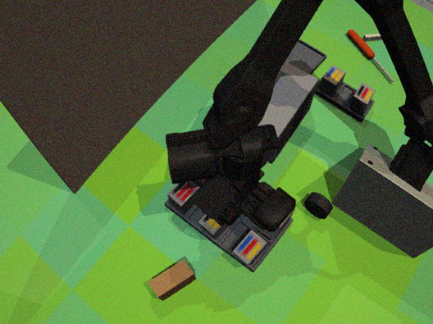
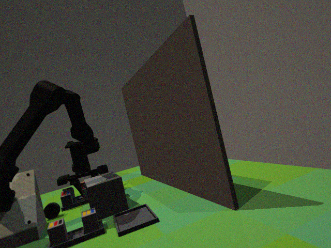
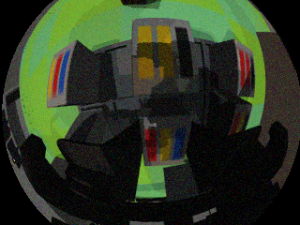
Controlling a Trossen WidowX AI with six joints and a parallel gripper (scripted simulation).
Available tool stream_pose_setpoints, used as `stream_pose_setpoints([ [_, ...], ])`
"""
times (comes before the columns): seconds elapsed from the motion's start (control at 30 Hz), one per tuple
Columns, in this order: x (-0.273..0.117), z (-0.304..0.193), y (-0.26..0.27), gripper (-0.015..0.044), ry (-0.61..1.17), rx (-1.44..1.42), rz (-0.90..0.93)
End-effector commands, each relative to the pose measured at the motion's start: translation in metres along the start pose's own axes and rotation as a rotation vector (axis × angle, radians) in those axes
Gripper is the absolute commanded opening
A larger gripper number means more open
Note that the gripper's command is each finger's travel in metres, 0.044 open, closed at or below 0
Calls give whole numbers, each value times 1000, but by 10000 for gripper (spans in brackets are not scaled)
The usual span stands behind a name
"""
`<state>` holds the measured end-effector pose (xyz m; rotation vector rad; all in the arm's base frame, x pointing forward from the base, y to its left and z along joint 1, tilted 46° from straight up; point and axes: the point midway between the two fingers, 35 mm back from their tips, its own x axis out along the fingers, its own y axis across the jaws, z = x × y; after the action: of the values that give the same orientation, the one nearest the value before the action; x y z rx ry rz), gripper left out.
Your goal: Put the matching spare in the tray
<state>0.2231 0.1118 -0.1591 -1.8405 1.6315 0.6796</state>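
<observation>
My gripper (image 1: 243, 208) (image 3: 161, 122) points down into the spares rack (image 1: 228, 235). In the wrist view its fingers press both sides of a spare striped red, yellow and blue (image 3: 165, 141); the top view hides it. Around it stand a yellow-yellow-black spare (image 3: 161, 52) (image 1: 211, 223), a yellow-red-blue spare (image 3: 58, 75) (image 1: 250, 246) and a red-striped spare (image 3: 244, 70) (image 1: 183, 193). The tray (image 1: 307, 57) (image 2: 136, 220) holds nothing visible. A large grey box (image 1: 290, 97) (image 2: 105, 197) stands between rack and tray; no code is readable on it.
A small rack (image 1: 345, 94) with two striped blocks stands beside the box. A tall dark panel (image 1: 98, 50) (image 2: 174, 112) stands opposite. A black cylinder (image 1: 318, 205) (image 2: 51, 211), brown block (image 1: 172, 278) and red screwdriver (image 1: 361, 44) lie around.
</observation>
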Motion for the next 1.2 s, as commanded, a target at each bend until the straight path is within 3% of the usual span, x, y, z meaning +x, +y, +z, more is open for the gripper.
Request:
stream_pose_setpoints([
  [0.0,0,0,0,129,0,1,0],
  [0.2,0,0,0,0,0,1,0],
  [0.47,-1,0,0,0,-1,0,0],
  [0.8,-75,1,0,0,-2,-4,-1],
  [1.17,-94,4,-3,0,-5,-6,-7],
])
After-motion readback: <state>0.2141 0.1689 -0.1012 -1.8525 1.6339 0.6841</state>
